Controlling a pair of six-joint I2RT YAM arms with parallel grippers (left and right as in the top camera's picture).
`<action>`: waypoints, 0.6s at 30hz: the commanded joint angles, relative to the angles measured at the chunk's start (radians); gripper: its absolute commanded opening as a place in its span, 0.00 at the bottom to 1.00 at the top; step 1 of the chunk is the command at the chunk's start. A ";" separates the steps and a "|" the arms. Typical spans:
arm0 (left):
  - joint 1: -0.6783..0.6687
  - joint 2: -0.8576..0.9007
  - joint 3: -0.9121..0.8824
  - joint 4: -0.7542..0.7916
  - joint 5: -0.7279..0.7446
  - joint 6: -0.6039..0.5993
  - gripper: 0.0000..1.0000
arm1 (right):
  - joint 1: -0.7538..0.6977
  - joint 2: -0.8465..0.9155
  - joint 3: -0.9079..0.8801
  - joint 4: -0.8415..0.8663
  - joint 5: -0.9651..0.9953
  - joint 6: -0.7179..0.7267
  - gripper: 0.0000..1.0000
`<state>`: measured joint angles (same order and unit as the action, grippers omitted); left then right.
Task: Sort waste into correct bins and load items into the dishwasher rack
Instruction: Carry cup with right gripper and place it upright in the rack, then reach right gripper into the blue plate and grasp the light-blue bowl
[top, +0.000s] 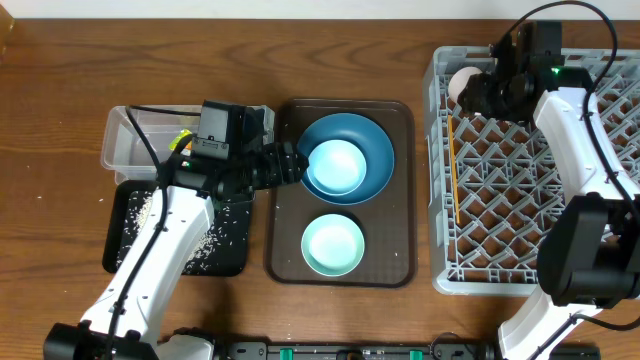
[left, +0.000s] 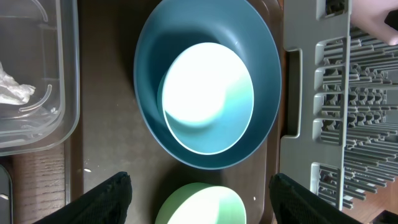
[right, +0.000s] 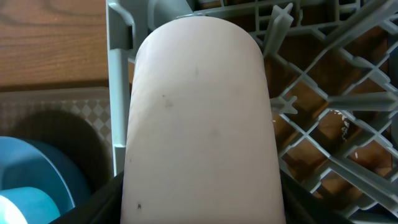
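Clamping its two fingers on either side of the small pink cup (top: 461, 82), the right hand (top: 480, 90) is holding it on its side above the far left corner of the large square grey plastic dishwasher rack (top: 530, 250). In the right wrist view the cup is filling most of the frame over the rack's lattice. Thin wooden chopsticks (top: 452, 170) are lying inside the rack along its left wall, though I cannot tell whether there are one or two. The left hand (top: 290, 165) is hovering with its fingers (left: 106, 199) spread wide apart and gripping nothing, just at the left rim of the large round blue plate (top: 375, 150). The plate is sitting at the far end of the brown rectangular serving tray (top: 400, 200) and is carrying the small light blue bowl (top: 335, 165). The pale green bowl (top: 332, 245) is resting nearer on the same tray. On the tabletop (top: 60, 80) to the left, the clear rectangular plastic tub (top: 120, 140) is holding the crumpled white tissue (left: 12, 90) and the small yellow-green wrapper (top: 183, 140). The shallow black rectangular tray (top: 125, 250) beside it is holding scattered white rice grains (top: 215, 240).
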<state>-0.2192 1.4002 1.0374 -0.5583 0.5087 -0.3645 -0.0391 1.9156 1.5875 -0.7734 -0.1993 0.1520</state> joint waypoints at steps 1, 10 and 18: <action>-0.003 0.005 -0.005 -0.002 -0.013 0.017 0.74 | 0.003 0.002 0.018 -0.001 -0.011 -0.011 0.59; -0.003 0.005 -0.005 -0.002 -0.013 0.017 0.74 | 0.003 0.002 0.018 -0.004 -0.011 -0.011 0.80; 0.013 0.004 -0.004 0.087 -0.149 0.016 0.86 | 0.003 0.000 0.018 -0.010 -0.046 -0.012 0.82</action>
<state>-0.2165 1.4002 1.0374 -0.4946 0.4438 -0.3599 -0.0391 1.9156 1.5875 -0.7784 -0.2108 0.1455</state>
